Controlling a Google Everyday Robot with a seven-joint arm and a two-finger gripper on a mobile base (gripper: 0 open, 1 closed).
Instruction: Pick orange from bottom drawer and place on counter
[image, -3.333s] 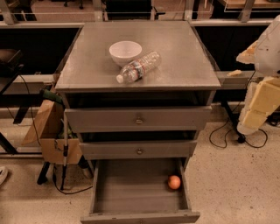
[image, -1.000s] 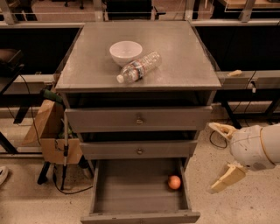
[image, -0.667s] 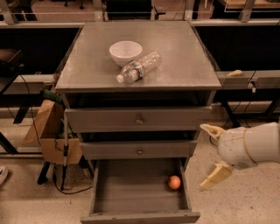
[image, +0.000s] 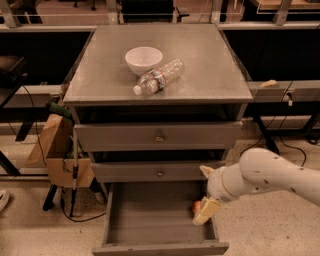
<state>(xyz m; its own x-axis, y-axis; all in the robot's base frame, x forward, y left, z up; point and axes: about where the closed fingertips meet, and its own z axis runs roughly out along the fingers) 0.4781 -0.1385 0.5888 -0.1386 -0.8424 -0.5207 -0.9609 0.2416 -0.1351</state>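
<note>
Grey bottom drawer (image: 150, 220) holds the orange (image: 196, 207) just below the claw (image: 205, 192), whose fingers (image: 206, 214) stand apart; lower until they straddle the fruit, then close.

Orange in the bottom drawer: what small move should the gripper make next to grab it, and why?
Probably lower the gripper slightly into the bottom drawer until its open fingers straddle the orange, then close. The gripper sits at the drawer's right side, and the orange peeks out beside its lower finger, apparently not yet between the two.
</note>
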